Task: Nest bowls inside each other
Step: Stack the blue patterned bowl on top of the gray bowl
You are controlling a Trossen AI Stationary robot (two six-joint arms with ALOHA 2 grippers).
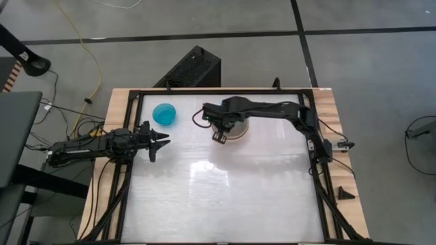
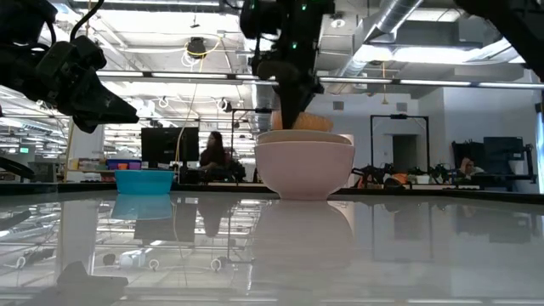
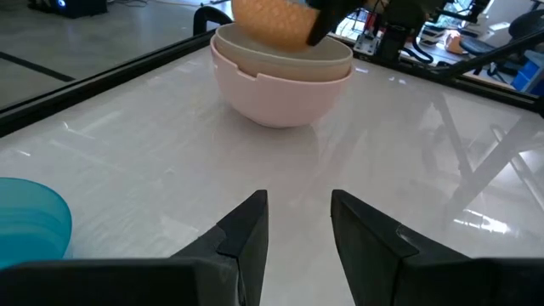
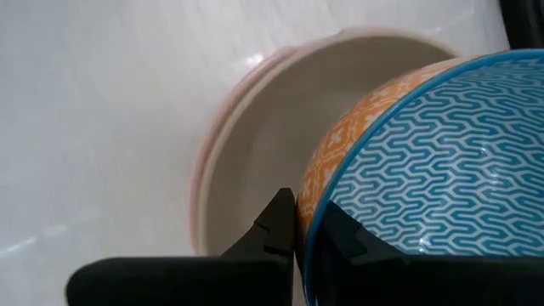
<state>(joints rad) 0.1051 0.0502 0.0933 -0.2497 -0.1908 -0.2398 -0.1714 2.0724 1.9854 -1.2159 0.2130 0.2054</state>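
A stack of two larger bowls (image 2: 304, 170) rests on its base at the table's far middle: a pinkish-cream outer bowl (image 3: 276, 89) with a grey-beige bowl (image 3: 285, 58) nested in it. Over the stack's opening hangs an orange bowl (image 3: 270, 19) with a blue patterned inside (image 4: 433, 144); my right gripper (image 4: 299, 208) is shut on it. A cyan bowl (image 1: 164, 113) stands on its base at the far left. My left gripper (image 1: 160, 139) waits open near the left edge, close to the cyan bowl, with nothing between its fingers. My right gripper pinches the orange bowl's rim (image 4: 313, 197) between its two fingers, one finger (image 4: 274, 223) on the orange outer wall and the other (image 4: 344, 236) on the blue inside. The fingers come from above, pointing steeply down. The bowl hangs tilted over the stack.
A black frame (image 1: 204, 90) runs around the white table top. Bare table lies in front of the stack toward the near edge. The room behind holds desks, screens and seated people (image 2: 211, 153).
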